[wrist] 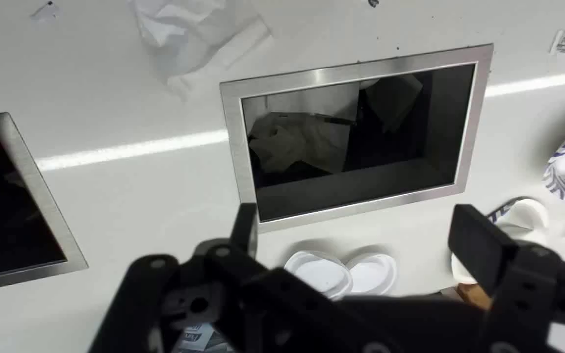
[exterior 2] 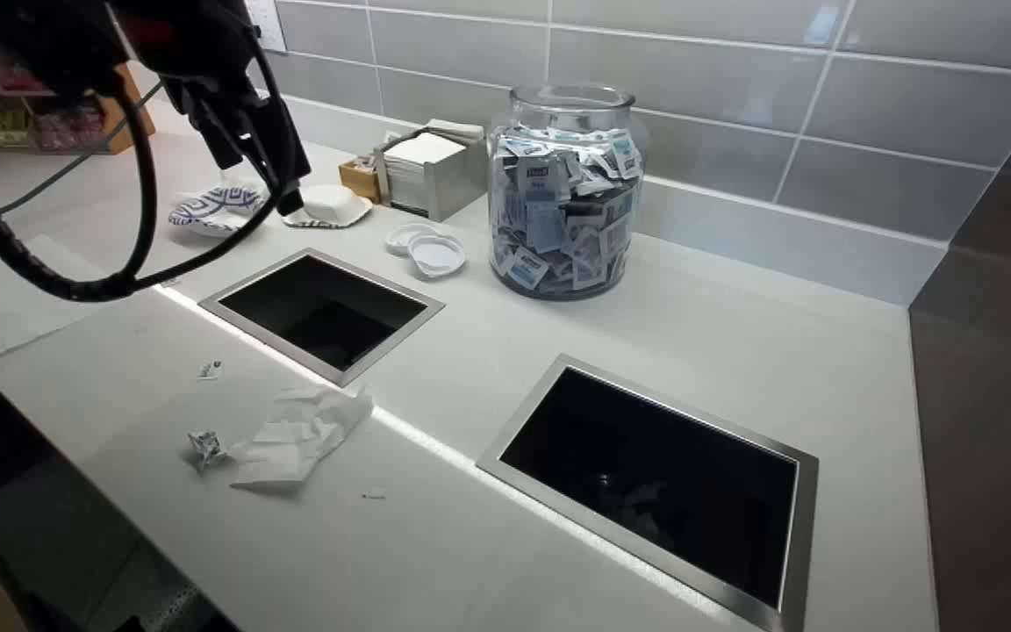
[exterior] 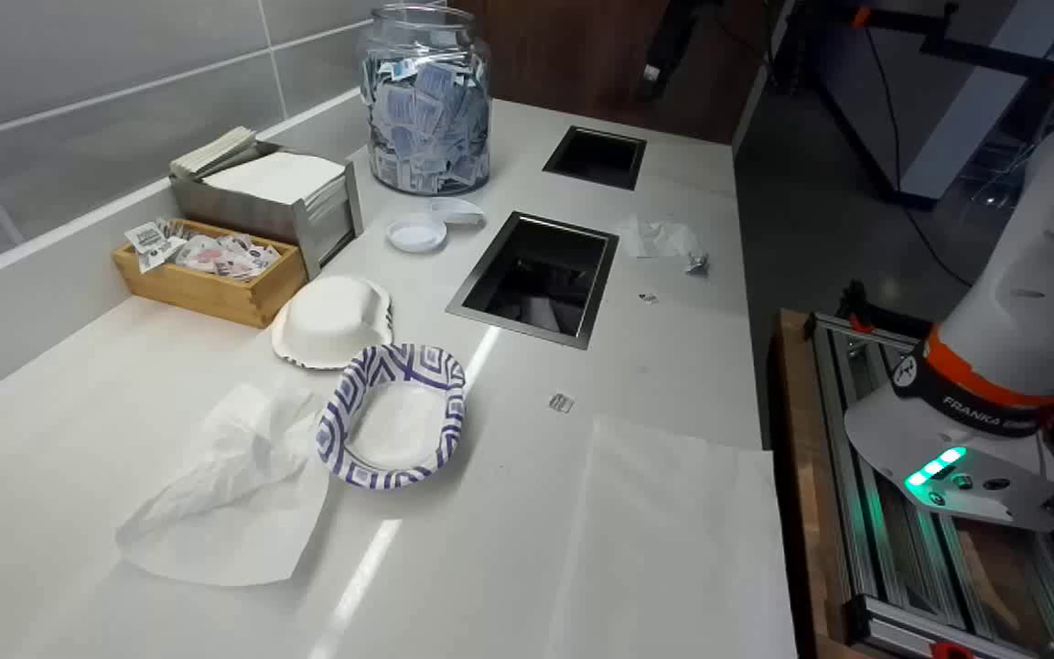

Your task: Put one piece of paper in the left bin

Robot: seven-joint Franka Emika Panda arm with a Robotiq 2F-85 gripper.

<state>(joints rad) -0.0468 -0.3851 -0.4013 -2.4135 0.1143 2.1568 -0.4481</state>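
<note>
Hangs above the counter (exterior 2: 435, 570) near the left bin (wrist: 318, 77) with the gripper (wrist: 353, 215) released and its fingers (wrist: 478, 245) spread wide apart. In both exterior views, has a crumpled piece of paper (exterior 2: 299, 439) lying just beside the left bin, on the side away from the wall (exterior 2: 690, 88), and a small balled wrapper (exterior 2: 206, 448) farther out from that bin. Has dim papers (wrist: 292, 142) down inside the left bin. Facing the wall, has the right bin (exterior 2: 646, 547) to the right of the left bin; on the left bin's wall side, two white dishes (exterior 2: 437, 254) and, farther, a glass jar (exterior 2: 572, 104); to its left, a patterned bowl (exterior: 403, 426) and a larger crumpled sheet (exterior: 225, 499).
</note>
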